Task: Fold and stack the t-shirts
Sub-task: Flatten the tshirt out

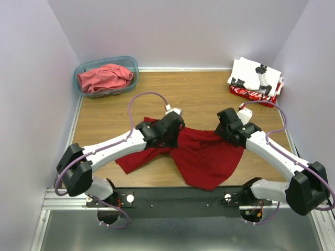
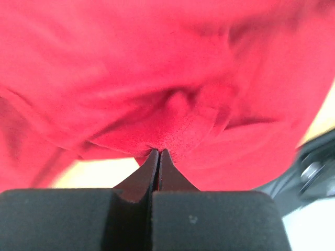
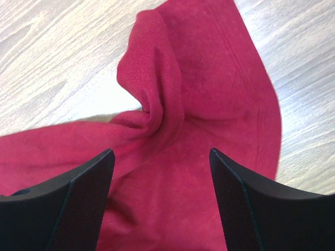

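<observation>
A plain deep red t-shirt [image 1: 207, 157] lies rumpled on the table between my arms. My left gripper [image 1: 175, 125] is shut on a fold of it [image 2: 178, 130] at its upper left part. My right gripper [image 1: 230, 125] is open just above the shirt's right part; its fingers [image 3: 86, 193] straddle a bunched sleeve [image 3: 157, 104]. A paler coral-red shirt [image 1: 104, 78] lies crumpled in the teal tub [image 1: 131, 65] at the back left. A folded white shirt with black prints [image 1: 256, 76] lies on a red one with white lettering [image 1: 251, 94] at the back right.
Pale grey walls enclose the table on three sides. The arm bases and a metal rail [image 1: 178, 201] run along the near edge. Bare wood [image 1: 188, 89] shows between the tub and the folded stack.
</observation>
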Controlling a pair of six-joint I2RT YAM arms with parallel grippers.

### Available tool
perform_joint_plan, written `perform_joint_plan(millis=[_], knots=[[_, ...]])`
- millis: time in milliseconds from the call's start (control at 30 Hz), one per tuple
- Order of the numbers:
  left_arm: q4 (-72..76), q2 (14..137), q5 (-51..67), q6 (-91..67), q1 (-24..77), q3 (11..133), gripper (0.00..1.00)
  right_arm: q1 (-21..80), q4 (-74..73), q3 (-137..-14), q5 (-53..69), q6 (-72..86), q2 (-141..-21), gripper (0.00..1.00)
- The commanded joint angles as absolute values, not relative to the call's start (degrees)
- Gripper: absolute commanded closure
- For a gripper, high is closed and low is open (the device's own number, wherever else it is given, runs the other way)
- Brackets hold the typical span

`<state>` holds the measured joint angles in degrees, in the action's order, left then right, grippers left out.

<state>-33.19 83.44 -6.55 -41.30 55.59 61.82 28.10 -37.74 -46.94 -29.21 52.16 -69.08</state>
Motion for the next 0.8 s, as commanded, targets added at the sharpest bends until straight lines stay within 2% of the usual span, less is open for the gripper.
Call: perform_joint_plan(millis=[0,167,400,767], knots=[[-36.7,79.8,-10.5,-36.7,49.1,64.4,1.0,27.0,-37.7,-48.5,-30.5,50.9,-68.5,0.19],[-34.1,76.4,-6.8,-33.6,43.4,60.0,1.0,24.8,-37.6,-49.7,-29.6,49.9,-70.1,0.19],[-28.0,75.6,-1.4,-33.1,42.4,51.2,1.0,23.3,-36.8,-50.3,-29.1,49.0,-72.9,0.18],[-27.1,77.3,-1.0,-34.3,42.3,51.9,0.93,20.2,-34.6,-49.9,-26.3,47.5,-73.7,0.18]])
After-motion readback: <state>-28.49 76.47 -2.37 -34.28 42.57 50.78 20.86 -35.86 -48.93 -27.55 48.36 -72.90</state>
